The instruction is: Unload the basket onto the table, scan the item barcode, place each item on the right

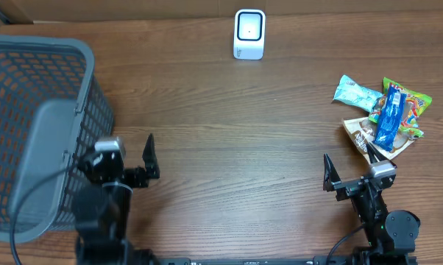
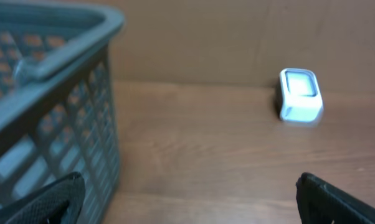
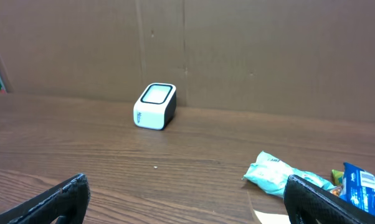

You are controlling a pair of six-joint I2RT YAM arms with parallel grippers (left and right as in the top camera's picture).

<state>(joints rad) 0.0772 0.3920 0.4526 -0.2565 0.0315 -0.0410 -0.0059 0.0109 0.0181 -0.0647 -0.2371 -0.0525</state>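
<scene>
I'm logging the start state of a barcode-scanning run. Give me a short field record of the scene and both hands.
scanner: small white box-shaped scanner, far side, centre
items: pile of colourful snack packets, right side, untouched
basket: grey plastic mesh basket, left side
left hand: open, empty, beside the basket
right hand: open, empty, near the packets

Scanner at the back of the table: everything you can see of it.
The scanner is a small white box with rounded corners, plastic by the look, with a pale glassy window framed in black on its upward-tilted face. It stands alone on the wooden table, near the back edge; nothing else touches it.
</scene>
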